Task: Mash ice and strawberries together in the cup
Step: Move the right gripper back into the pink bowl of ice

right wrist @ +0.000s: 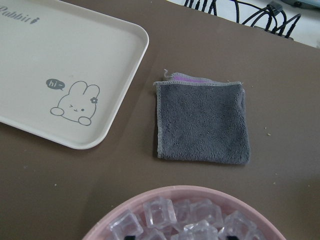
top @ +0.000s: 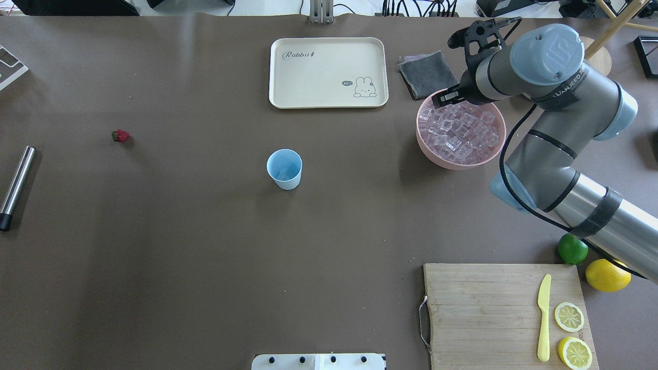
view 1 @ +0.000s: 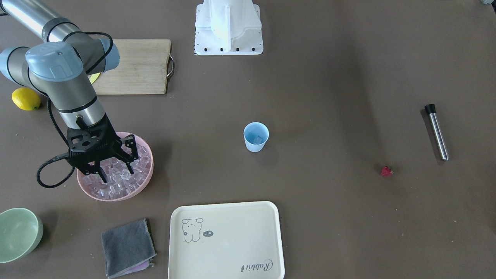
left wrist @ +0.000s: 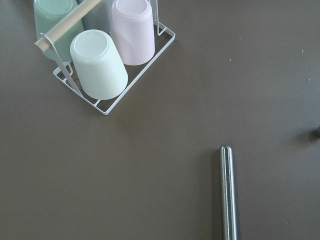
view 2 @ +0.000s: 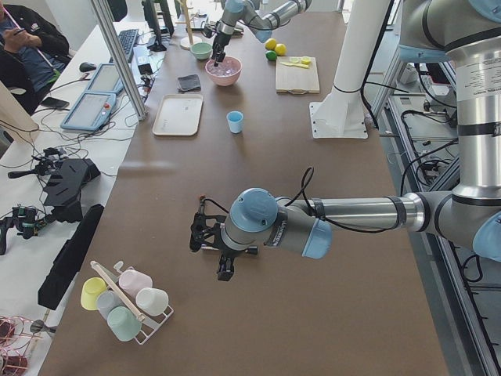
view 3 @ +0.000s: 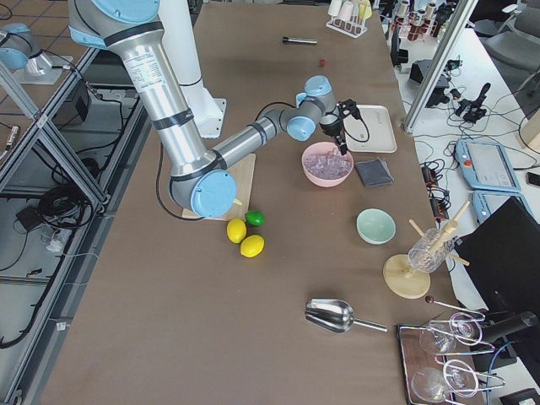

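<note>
Right hand (view 1: 116, 173) low over the ice, fingers partly open, nothing gripped; cup waits mid-desk.

Reading the overhead view left to right: the steel muddler (top: 16, 185) is at the far edge, with the strawberry (top: 121, 135) near it on the bare desk (top: 205, 257). The cup (top: 284, 168) stands upright at centre, possibly with a cube already in it. The pink bowl (top: 437, 154) is heaped with ice (top: 462, 131), and the right hand's tips are above the cubes at the bowl's far side. The cup is well apart from that hand, and the strawberry is further off again. The left hand (view 2: 210, 249) shows only in the side view, open and empty. Watch for these risks:
- Packed, slick cubes may squirt free or come up two at once.
- A loose pinch could drop one on the way to the cup.
- A low approach may tip that light cup.
</note>
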